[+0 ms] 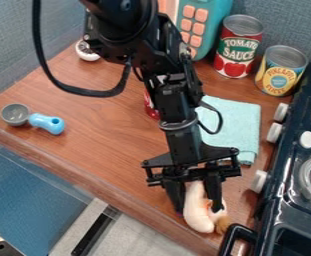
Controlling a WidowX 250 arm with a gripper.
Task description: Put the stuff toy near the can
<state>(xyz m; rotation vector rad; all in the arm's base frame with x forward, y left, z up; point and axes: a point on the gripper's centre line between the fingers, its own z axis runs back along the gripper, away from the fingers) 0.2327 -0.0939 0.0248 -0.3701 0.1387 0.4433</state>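
Observation:
The black gripper [196, 196] hangs low at the counter's front edge, toward the lower right. Directly under it lies the cream-coloured stuffed toy [198, 216], which has a brown tuft at its lower right end. The gripper covers part of the toy, and whether it holds the toy is unclear. At the back right stand a can with a red label [235, 52] and, beside it, a can with a yellow and blue label [281, 71]. Both are upright and well away from the toy. Another red object [151, 106] is partly hidden behind the arm.
A folded light-blue cloth [234, 125] lies between the toy and the cans. The dark stove [288, 200], with white knobs, borders the right side. At the left is a blue-handled scoop [47, 123]. A teal toy microwave [214, 22] stands at the back.

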